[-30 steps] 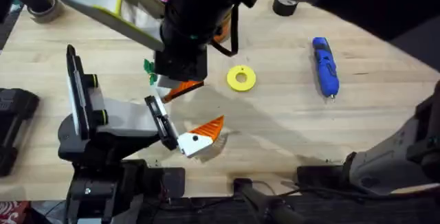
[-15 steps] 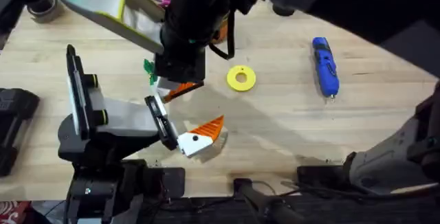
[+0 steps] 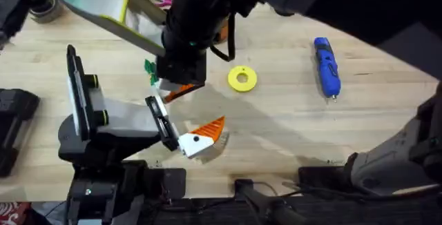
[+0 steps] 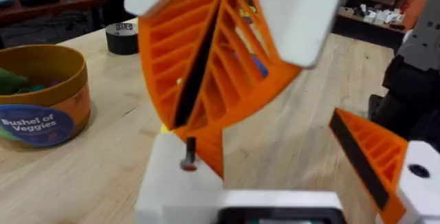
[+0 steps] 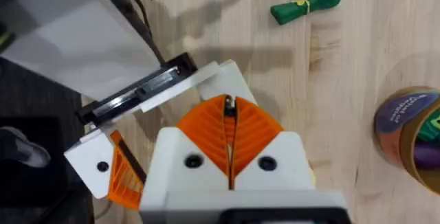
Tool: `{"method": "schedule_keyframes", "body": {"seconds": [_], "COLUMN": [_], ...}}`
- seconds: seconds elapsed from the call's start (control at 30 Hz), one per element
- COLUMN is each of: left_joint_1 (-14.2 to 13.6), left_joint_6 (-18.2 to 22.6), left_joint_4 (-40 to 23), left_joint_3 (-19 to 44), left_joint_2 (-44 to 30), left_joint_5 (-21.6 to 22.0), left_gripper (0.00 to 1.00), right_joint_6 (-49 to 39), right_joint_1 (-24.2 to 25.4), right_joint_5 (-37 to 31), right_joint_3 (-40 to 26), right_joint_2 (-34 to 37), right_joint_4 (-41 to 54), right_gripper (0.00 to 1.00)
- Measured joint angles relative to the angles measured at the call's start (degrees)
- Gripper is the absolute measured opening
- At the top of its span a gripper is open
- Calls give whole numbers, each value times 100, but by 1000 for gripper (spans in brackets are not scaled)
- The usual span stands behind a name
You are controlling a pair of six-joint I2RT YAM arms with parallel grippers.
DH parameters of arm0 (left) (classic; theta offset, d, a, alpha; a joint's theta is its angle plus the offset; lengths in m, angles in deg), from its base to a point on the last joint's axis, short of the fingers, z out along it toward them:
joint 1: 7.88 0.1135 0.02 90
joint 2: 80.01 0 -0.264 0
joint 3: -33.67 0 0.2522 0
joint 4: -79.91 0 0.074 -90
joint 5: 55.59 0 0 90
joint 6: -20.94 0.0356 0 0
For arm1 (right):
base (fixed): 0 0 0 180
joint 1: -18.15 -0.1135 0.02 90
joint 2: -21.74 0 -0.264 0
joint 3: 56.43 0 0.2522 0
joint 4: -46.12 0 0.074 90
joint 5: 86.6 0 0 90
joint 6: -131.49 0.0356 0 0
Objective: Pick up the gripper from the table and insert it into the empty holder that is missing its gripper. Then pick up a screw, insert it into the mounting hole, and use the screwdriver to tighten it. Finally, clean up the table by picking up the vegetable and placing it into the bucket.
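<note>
Little has moved in the last second: the right arm has only nudged a touch over the left arm's claw, and everything on the table lies where it did.

The right gripper (image 5: 228, 105) reaches across to the left side, its orange pads pressed together on the screw (image 4: 188, 154), a thin dark pin held upright with its lower end at the holder (image 4: 175, 186). Pinching it by the upper end leaves the lower end free to find the mounting hole, and I judge that this is the step in hand. An orange tip (image 4: 210, 154) appears to sit in the holder just beside the screw, though I cannot tell whether it is fully seated.

The left gripper (image 3: 192, 111) lies low and sideways with its fingers apart and nothing clamped. That presents the holder face-up as a steady target and keeps the tipped finger clear.

The vegetable (image 5: 307, 4) lies just to the left of the claw, apart from both arms. The bucket (image 4: 41, 107) stands farther off, with green toys inside. The screwdriver (image 3: 327, 66) rests untouched well to the right, past a yellow disc (image 3: 242, 79). Tightening and cleanup are not yet done.
</note>
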Motion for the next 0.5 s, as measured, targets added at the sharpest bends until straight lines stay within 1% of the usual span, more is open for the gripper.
{"method": "schedule_keyframes", "body": {"seconds": [0.5], "left_joint_1": [0], "left_joint_6": [0], "left_joint_4": [0], "left_joint_3": [0], "left_joint_2": [-1], "left_joint_5": [0], "left_gripper": [942], "right_joint_6": [54], "right_joint_1": [-35], "right_joint_5": [0], "right_joint_3": [23], "right_joint_2": [0], "right_joint_4": [-14], "right_gripper": [5]}}
